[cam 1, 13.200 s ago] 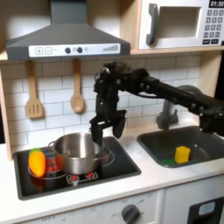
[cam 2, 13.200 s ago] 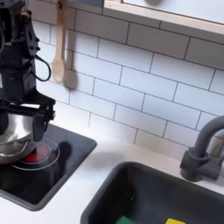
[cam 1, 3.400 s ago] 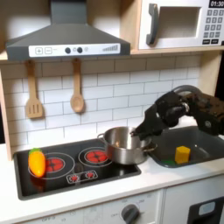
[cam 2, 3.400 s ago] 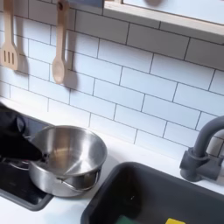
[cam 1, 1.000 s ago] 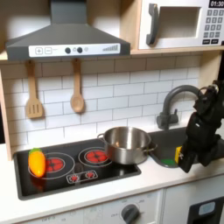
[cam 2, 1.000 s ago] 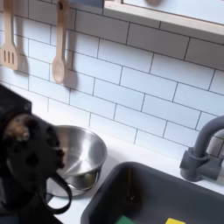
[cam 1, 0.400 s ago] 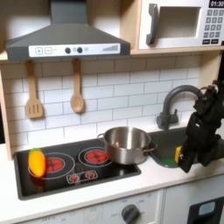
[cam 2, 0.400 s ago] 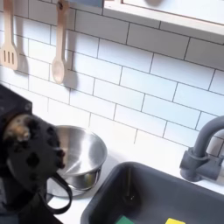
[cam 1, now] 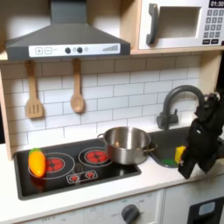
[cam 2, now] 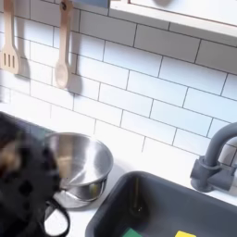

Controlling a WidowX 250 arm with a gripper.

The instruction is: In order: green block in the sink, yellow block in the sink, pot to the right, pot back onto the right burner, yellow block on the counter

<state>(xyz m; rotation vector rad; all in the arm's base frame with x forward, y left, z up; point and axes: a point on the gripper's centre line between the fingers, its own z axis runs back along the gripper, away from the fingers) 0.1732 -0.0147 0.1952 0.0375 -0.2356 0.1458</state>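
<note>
The steel pot [cam 1: 127, 144] stands at the right end of the black cooktop [cam 1: 74, 175], close to the sink [cam 1: 168, 149]; the second exterior view shows the pot [cam 2: 80, 165] beside the sink's rim [cam 2: 120, 190]. My gripper [cam 1: 186, 169] hangs at the end of the dark arm over the sink's front; its fingers are spread open. The yellow block [cam 1: 178, 154] peeks out behind the arm, inside the sink. At the second exterior view's bottom edge, the green block [cam 2: 132, 233] and the yellow block [cam 2: 186, 235] lie in the basin. The arm is a dark blur at the second exterior view's lower left.
An orange oval toy [cam 1: 36, 162] lies on the cooktop's left end. A wooden spatula [cam 1: 33, 92] and spoon [cam 1: 77, 87] hang on the tiled wall. The dark faucet [cam 1: 175, 98] curves over the sink's back. The cream counter [cam 1: 61, 191] runs along the front.
The pot has gone from between the burners to the cooktop's right end. The arm left the pot and now hangs over the sink, shifting slightly lower and rightward in the last second.
</note>
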